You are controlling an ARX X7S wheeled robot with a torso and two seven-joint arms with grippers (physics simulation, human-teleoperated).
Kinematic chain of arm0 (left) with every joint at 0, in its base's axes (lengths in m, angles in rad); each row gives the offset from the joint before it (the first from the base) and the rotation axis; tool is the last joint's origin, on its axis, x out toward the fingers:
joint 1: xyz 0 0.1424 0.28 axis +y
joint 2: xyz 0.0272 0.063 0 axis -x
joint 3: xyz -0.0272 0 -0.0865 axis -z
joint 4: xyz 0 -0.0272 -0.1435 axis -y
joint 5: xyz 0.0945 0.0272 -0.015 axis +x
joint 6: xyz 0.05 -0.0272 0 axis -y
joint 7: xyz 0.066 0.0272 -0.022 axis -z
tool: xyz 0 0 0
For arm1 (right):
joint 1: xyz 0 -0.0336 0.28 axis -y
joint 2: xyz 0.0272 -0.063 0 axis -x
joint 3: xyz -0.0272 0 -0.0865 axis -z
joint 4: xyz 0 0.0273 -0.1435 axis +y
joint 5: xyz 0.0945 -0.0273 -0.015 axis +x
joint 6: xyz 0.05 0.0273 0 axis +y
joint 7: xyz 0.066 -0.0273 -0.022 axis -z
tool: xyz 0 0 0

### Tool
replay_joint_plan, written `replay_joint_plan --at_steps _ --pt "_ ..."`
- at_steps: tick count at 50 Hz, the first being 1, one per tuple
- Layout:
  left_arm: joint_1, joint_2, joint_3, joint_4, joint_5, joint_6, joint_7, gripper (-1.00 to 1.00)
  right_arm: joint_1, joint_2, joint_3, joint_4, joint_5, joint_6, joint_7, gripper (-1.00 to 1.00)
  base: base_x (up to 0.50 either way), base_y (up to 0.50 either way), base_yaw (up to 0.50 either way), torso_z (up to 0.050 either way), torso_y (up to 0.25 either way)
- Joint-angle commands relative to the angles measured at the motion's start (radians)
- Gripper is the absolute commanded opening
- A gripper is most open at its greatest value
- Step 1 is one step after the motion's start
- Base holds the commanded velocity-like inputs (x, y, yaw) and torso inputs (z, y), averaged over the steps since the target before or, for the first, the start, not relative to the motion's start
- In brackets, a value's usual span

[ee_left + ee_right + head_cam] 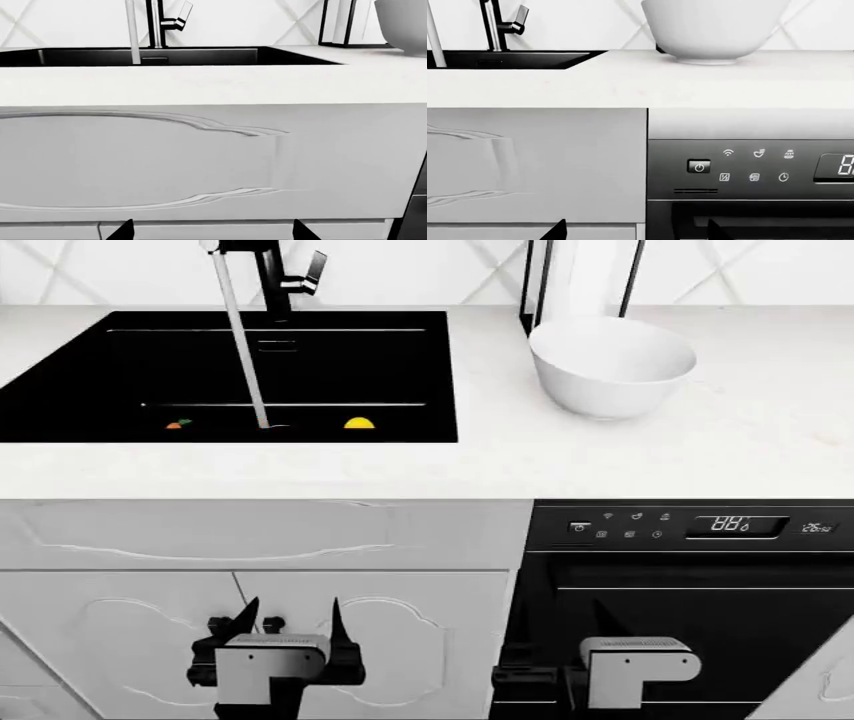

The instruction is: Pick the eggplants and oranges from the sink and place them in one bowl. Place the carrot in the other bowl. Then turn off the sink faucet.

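Note:
In the head view the black sink (347, 360) holds a small carrot (176, 424) and a yellow-orange orange (359, 423) near its front wall. No eggplant shows against the black basin. Water (240, 340) runs from the black faucet (274, 275). The white bowl (611, 365) stands on the counter right of the sink. The grey bowl is out of view. My left gripper (292, 612) hangs open, low before the cabinet doors. My right gripper (635, 231) is open too, low before the dishwasher. Both are far below the counter and hold nothing.
A white marbled counter (667, 460) surrounds the sink. Below it are white cabinet doors (267, 540) on the left and a black dishwasher with a lit control panel (694, 527) on the right. A black-framed rack (534, 280) stands behind the white bowl.

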Motion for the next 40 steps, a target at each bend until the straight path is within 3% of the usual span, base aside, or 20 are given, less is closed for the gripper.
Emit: replay_joint_plan --at_steps 1,8,40 --pt "0.004 -0.020 0.017 0.005 -0.021 0.004 -0.019 1.00 0.003 0.018 -0.015 0.003 0.027 -0.013 0.015 1.00 0.00 0.00 0.00 0.000 0.000" --pt "0.002 -0.027 0.028 -0.003 -0.020 0.015 -0.033 1.00 -0.010 0.029 -0.029 -0.026 0.020 -0.013 0.031 1.00 0.00 0.06 0.00 0.000 0.000" --pt "0.000 -0.061 0.071 0.000 -0.051 0.022 -0.068 1.00 -0.022 0.067 -0.085 -0.034 0.018 -0.029 0.072 1.00 0.04 0.49 0.00 0.000 0.000"
